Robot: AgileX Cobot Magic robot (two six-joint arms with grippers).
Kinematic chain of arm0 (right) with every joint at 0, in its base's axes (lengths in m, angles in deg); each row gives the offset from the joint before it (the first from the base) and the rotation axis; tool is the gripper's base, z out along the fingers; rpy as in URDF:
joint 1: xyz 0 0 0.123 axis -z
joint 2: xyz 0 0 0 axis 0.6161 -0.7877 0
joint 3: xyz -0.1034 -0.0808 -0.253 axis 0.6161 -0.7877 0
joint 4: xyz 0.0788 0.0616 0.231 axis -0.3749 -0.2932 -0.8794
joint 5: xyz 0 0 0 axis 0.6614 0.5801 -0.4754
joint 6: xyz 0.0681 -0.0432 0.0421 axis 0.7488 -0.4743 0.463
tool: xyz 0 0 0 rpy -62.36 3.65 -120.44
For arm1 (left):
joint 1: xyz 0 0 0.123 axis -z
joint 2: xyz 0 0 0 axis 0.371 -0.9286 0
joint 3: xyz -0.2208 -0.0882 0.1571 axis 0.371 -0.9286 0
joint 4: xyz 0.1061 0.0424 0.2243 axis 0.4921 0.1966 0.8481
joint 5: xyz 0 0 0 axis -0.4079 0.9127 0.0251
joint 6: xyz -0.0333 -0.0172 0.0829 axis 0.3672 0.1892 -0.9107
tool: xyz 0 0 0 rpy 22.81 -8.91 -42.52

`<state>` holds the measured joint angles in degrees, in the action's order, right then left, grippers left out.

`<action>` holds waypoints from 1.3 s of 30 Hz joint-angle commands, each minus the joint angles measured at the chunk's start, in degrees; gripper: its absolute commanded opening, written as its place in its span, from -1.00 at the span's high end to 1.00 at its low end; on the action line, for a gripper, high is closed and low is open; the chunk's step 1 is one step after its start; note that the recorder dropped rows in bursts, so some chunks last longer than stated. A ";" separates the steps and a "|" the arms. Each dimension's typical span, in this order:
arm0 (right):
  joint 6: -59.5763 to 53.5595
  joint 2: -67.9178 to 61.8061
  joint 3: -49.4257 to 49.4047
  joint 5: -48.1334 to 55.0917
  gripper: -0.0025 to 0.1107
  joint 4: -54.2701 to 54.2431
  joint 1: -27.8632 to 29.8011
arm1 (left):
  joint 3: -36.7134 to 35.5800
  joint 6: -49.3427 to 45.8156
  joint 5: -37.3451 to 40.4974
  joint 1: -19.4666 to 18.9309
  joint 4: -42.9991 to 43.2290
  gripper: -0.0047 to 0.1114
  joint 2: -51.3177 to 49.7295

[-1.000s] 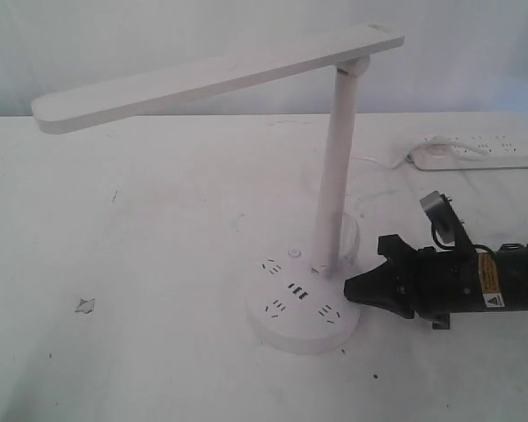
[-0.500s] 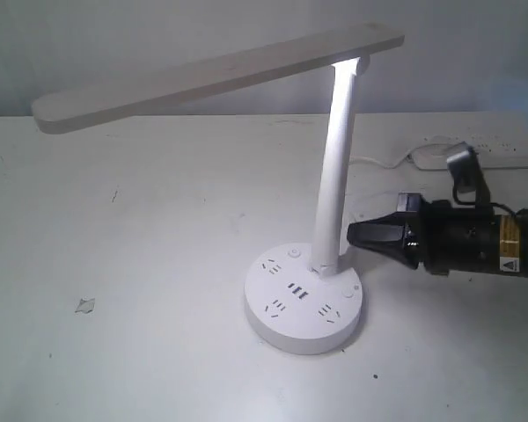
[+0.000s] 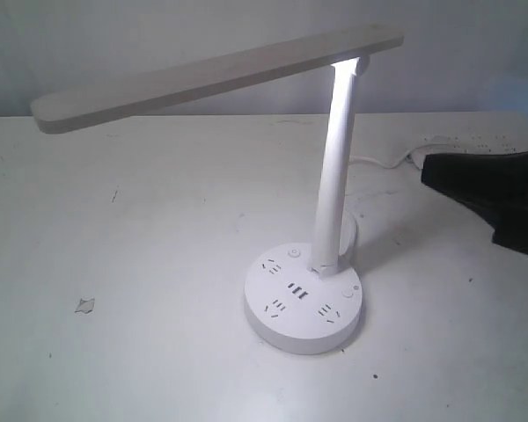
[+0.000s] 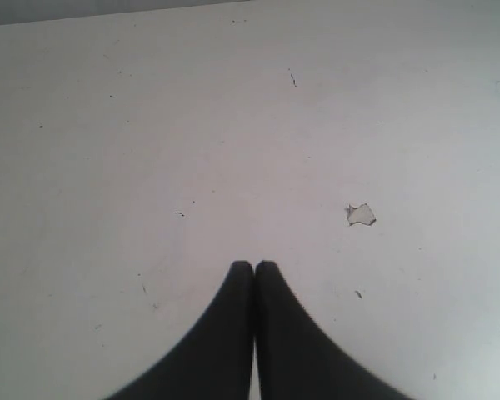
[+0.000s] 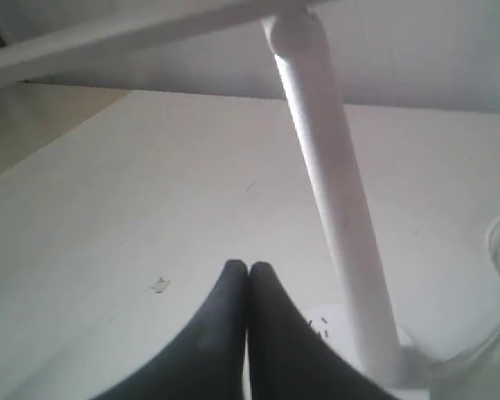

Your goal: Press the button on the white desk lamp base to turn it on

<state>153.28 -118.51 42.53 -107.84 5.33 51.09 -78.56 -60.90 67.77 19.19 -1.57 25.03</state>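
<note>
Right hand (image 5: pixel 248 268) has pulled back well clear of the thick round white desk lamp base (image 3: pixel 304 318), clenched shut on nothing, and the lamp's glowing now, so bumping the small round white button (image 3: pixel 348 290) on that base, beside the slim white pole (image 3: pixel 334 176), a 2nd time would probably just switch it off.

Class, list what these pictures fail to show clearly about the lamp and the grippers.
- Button: exterior view, too small to show detail.
- Right gripper: exterior view, blurred, cut off by the edge.
- White desk lamp base: right wrist view, mostly behind fingers and pole.
- Left gripper: absent from the exterior view.
</note>
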 commanded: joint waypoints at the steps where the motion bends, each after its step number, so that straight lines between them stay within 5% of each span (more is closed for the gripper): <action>1: 2.59 8.18 -0.01 6.54 0.96 -0.78 0.28 | -0.11 0.00 -0.14 -0.13 -0.26 0.92 -0.06; 11: 10.78 34.71 -0.29 19.12 0.96 3.13 -0.03 | -0.11 0.00 -0.14 -0.13 -0.26 0.92 -0.06; 20: 12.43 37.38 -3.23 27.84 0.96 7.46 1.96 | -0.11 0.00 -0.14 -0.13 -0.26 0.92 -0.06; 23: 20.82 37.38 -5.50 35.64 0.96 7.46 2.06 | -0.11 0.00 -0.14 -0.13 -0.26 0.92 -0.06; 27: 20.82 37.38 -6.02 42.15 0.96 -10.98 2.06 | -0.11 0.00 -0.14 -0.13 -0.26 0.92 -0.06; 31: 20.55 37.64 -7.67 41.08 0.96 -50.74 1.87 | -0.11 0.00 -0.14 -0.13 -0.26 0.92 -0.06; 35: -3.66 38.44 -10.64 38.25 0.96 -65.61 0.41 | -0.11 0.00 -0.14 -0.13 -0.26 0.92 -0.06; 39: -62.37 41.42 -16.88 41.10 0.96 -76.18 -1.00 | -0.11 0.00 -0.14 -0.13 -0.26 0.92 -0.06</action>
<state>127.82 -78.82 29.53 -68.84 -63.76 50.96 -78.56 -60.90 67.77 19.19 -1.57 25.03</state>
